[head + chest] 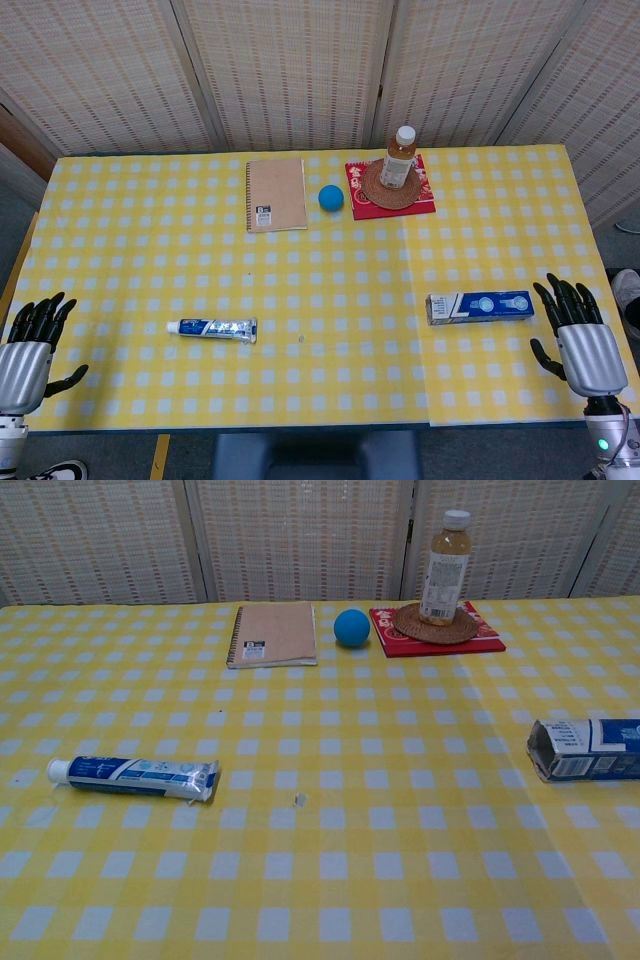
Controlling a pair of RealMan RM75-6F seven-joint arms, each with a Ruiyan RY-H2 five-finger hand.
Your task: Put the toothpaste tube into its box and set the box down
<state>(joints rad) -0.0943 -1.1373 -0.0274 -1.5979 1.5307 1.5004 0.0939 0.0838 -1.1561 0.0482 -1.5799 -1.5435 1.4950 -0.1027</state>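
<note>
The toothpaste tube (212,328) (133,777) lies flat on the yellow checked table, front left, cap pointing left. Its blue and white box (479,307) (586,749) lies on its side at the front right, with its open end facing left. My left hand (28,348) hovers at the table's left front corner, fingers spread, holding nothing, well left of the tube. My right hand (578,338) is just right of the box, fingers spread, apart from it. Neither hand shows in the chest view.
At the back stand a brown spiral notebook (276,194) (272,635), a blue ball (331,197) (351,627), and a drink bottle (399,156) (445,568) on a woven coaster atop a red mat (425,199) (484,637). A folding screen lines the far side.
</note>
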